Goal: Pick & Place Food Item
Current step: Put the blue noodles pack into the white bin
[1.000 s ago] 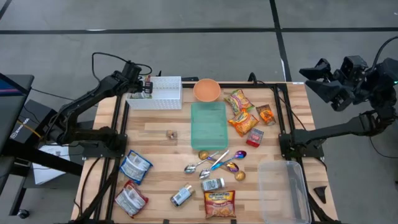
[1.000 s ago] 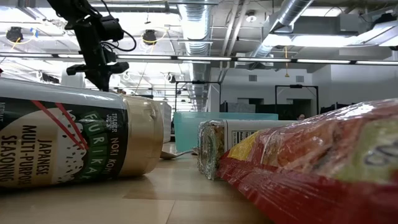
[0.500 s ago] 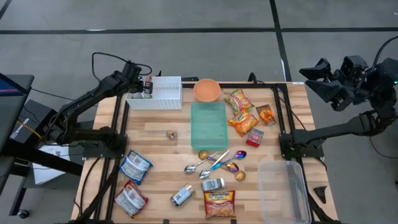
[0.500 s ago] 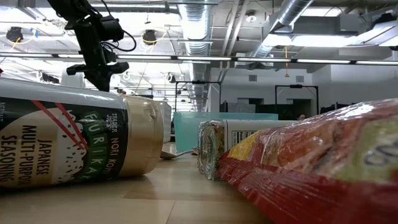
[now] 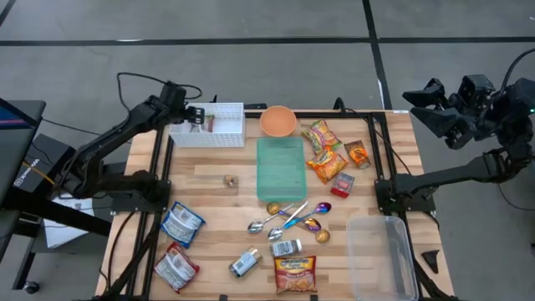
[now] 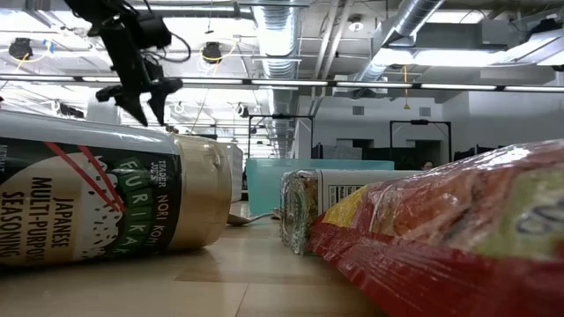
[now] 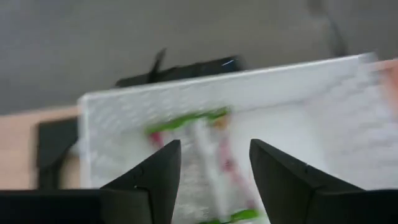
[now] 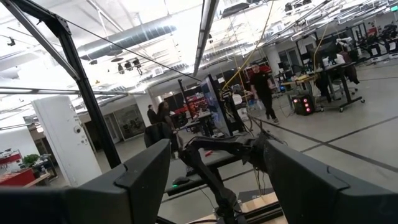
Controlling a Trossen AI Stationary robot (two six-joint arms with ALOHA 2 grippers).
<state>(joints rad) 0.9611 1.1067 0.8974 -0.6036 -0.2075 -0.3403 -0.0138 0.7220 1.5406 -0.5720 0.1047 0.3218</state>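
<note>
The left gripper hangs over the left end of the white basket, and its 2 fingers, pinched together a second ago, now stand apart with nothing between them. The snack packet lies inside the basket below them, so this placement looks done. The right gripper waits far right of the basket, off the table, fingers apart and empty.
</note>
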